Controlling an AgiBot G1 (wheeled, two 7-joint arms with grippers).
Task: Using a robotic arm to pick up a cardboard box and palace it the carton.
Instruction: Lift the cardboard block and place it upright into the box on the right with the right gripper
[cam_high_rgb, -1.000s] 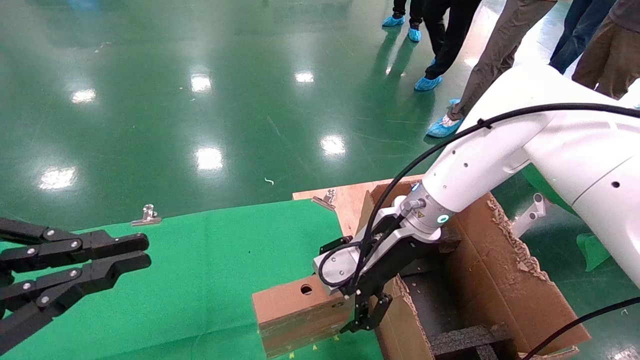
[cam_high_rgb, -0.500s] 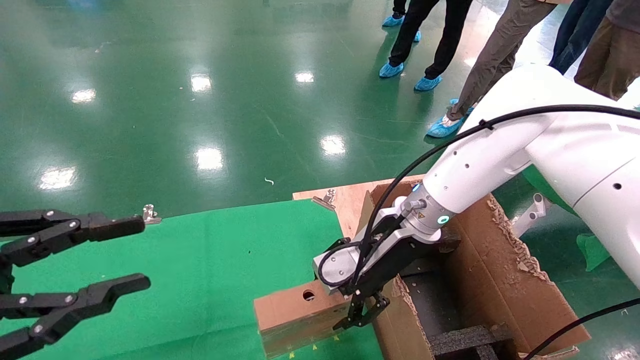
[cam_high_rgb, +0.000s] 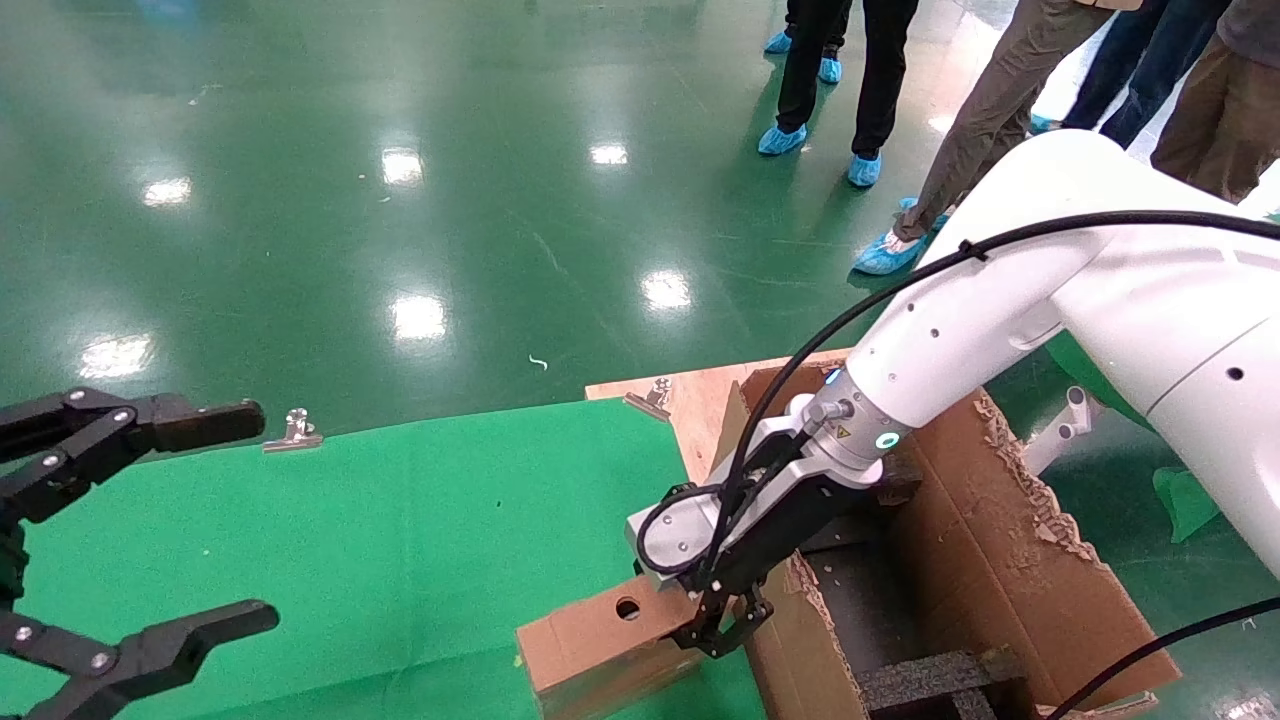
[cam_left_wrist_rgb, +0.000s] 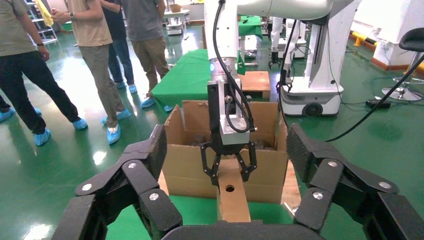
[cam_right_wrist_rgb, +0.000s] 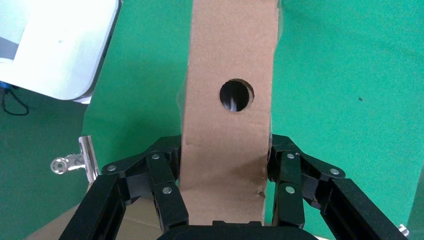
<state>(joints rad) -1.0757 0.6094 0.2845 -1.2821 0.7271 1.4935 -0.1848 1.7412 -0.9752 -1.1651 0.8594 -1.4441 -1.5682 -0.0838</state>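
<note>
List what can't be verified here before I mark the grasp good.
- Cardboard box: near end cut off by the head view's lower edge.
- Contact of right gripper pads: box edges hide them in the right wrist view.
- Carton floor: hidden by arm and foam, head view.
- Left gripper: open, off to the side.

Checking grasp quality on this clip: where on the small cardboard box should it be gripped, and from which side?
Across its two broad faces, near the end by the carton, coming from above the narrow holed face. The cardboard box stands on edge on the green cloth, thin enough to fit between the jaws. The right gripper already straddles it that way, one finger on each broad face.
</note>
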